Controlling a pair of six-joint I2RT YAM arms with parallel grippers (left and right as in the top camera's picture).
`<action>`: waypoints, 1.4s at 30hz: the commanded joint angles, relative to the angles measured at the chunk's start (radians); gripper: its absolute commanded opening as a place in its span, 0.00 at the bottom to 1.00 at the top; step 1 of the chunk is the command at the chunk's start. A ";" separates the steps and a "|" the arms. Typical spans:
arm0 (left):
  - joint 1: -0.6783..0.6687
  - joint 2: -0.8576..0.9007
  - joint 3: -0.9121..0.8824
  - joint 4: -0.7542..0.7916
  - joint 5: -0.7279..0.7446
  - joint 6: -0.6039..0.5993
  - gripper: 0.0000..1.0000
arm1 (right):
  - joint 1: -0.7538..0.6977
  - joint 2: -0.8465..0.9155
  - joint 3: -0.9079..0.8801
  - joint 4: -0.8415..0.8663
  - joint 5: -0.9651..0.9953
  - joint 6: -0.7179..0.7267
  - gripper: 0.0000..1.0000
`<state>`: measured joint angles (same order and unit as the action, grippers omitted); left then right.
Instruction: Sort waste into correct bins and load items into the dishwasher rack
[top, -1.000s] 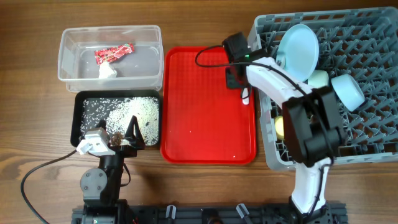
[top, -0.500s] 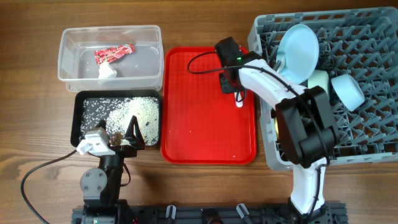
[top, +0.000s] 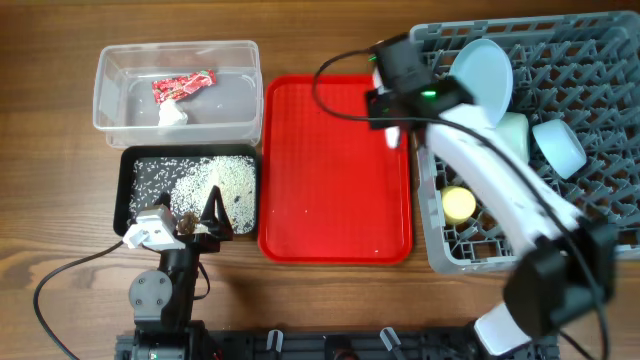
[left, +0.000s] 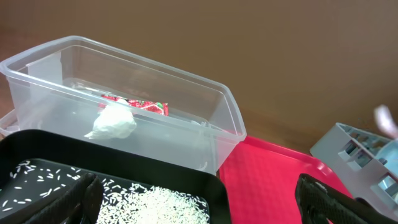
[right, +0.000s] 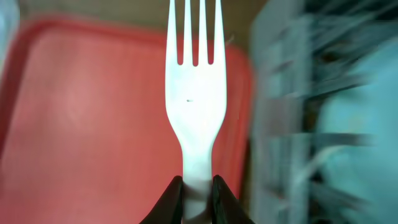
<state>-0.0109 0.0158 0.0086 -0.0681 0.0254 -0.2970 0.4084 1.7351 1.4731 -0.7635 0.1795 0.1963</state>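
My right gripper (top: 386, 110) is shut on the white plastic fork (top: 392, 137) and holds it over the right edge of the red tray, beside the grey dishwasher rack (top: 600, 230). In the right wrist view the fork (right: 194, 93) sits between the fingertips (right: 194, 186), tines pointing away. The rack holds the pale blue plate (top: 480, 80), mint bowl (top: 512, 128), small blue bowl (top: 560, 145) and yellow cup (top: 459, 203). The clear tub (top: 110, 110) holds the red wrapper (top: 183, 86) and white tissue (top: 173, 115). My left gripper (top: 200, 215) is open and empty at the front of the black tray (top: 125, 190), which holds rice (top: 215, 180). The spoon is out of view.
The flat red tray (top: 330, 200) lies between the two bins and the rack. The left wrist view shows the clear tub (left: 230, 118), the black tray's rim (left: 205, 180) and the red tray (left: 267, 180). Bare wooden table surrounds everything.
My right arm has risen, lifting the fork above the red tray's right edge. The left arm has not moved.
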 joint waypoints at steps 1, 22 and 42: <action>0.007 -0.002 -0.003 -0.008 0.008 0.002 1.00 | -0.093 -0.036 0.000 -0.012 0.003 -0.072 0.11; 0.007 -0.002 -0.003 -0.008 0.008 0.002 1.00 | -0.131 -0.105 0.000 -0.088 -0.034 -0.142 0.52; 0.007 -0.002 -0.003 -0.008 0.008 0.002 1.00 | 0.031 -0.798 0.000 -0.177 -0.403 -0.202 1.00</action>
<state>-0.0109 0.0158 0.0086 -0.0681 0.0254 -0.2970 0.4362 0.9714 1.4704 -0.9382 -0.2150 0.0502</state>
